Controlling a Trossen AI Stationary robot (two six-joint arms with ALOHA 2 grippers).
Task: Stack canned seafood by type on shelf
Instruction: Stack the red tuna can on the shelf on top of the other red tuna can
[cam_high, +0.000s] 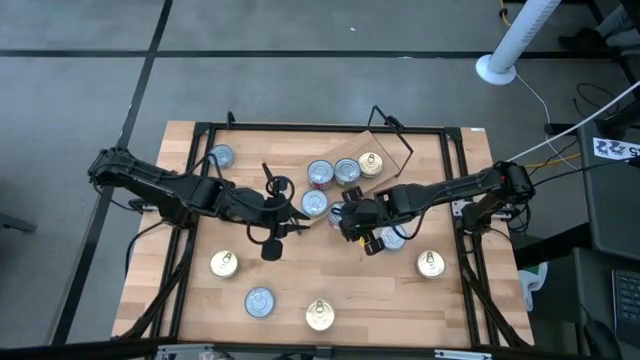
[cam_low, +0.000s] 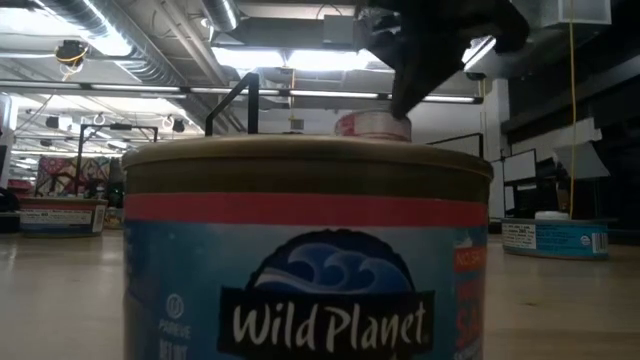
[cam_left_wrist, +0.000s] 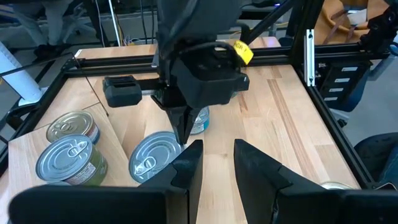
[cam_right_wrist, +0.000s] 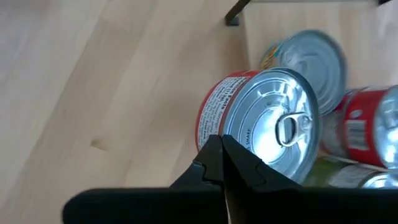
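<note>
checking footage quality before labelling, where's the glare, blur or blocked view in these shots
Low view: a blue-labelled round tin right at the lens fills the frame and hides most of the table, with bright ceiling strip lights behind. Right wrist view: a silvery-topped red-labelled tin shows sheen and the farther tins look soft. High view: evenly lit. Left wrist view: the right pincer blocks the middle.

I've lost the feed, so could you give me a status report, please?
Right gripper shut, touching red-labelled tin beside shelf. Left gripper open, empty.

Near tin (cam_low: 305, 255) cut off by low view's bottom edge.
</note>
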